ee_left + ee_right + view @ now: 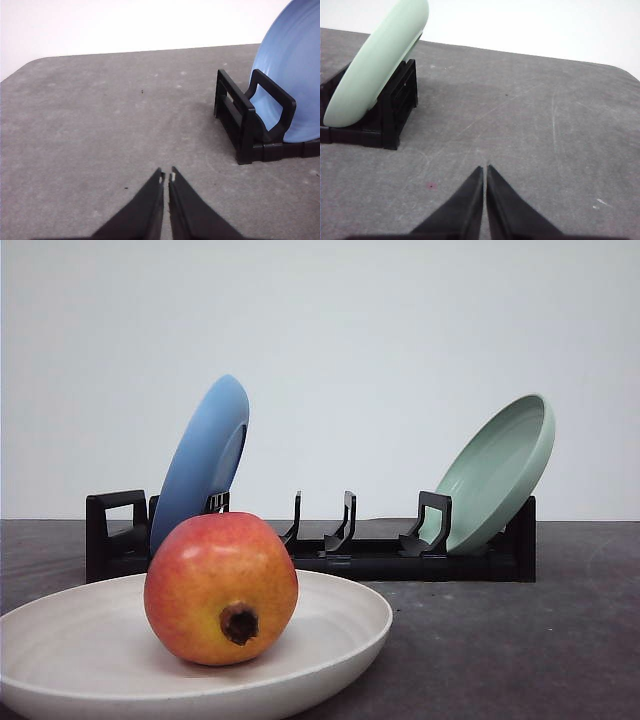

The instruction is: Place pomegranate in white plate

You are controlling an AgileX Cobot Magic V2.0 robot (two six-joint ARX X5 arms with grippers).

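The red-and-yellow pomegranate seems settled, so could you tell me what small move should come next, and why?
Probably none beyond keeping both arms parked: the round red-and-yellow pomegranate already rests inside the shallow off-white plate, and the left gripper and right gripper are shut over bare table.

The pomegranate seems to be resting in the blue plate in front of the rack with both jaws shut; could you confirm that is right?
Not quite: the pomegranate rests in the white plate, as the front view shows. The blue plate stands in the rack behind it. Both jaws are shut, as you say.
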